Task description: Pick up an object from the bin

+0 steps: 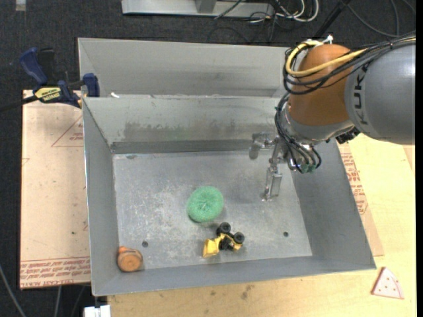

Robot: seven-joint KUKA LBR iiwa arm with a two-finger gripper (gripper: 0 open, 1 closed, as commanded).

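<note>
While tool [271,180] hangs mid-right, green round scrubber [205,204] lies near, down-left of it; tool's spread unclear.

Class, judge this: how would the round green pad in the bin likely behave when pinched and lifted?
The green pad looks fuzzy and puffy, so probably soft, squashing under a pinch. Lying flat, it seems unlikely to roll.

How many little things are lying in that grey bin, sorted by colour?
green round scrubby pad: 1
yellow-and-black small toy: 1
orange-brown round piece: 1
Total: 3
</note>
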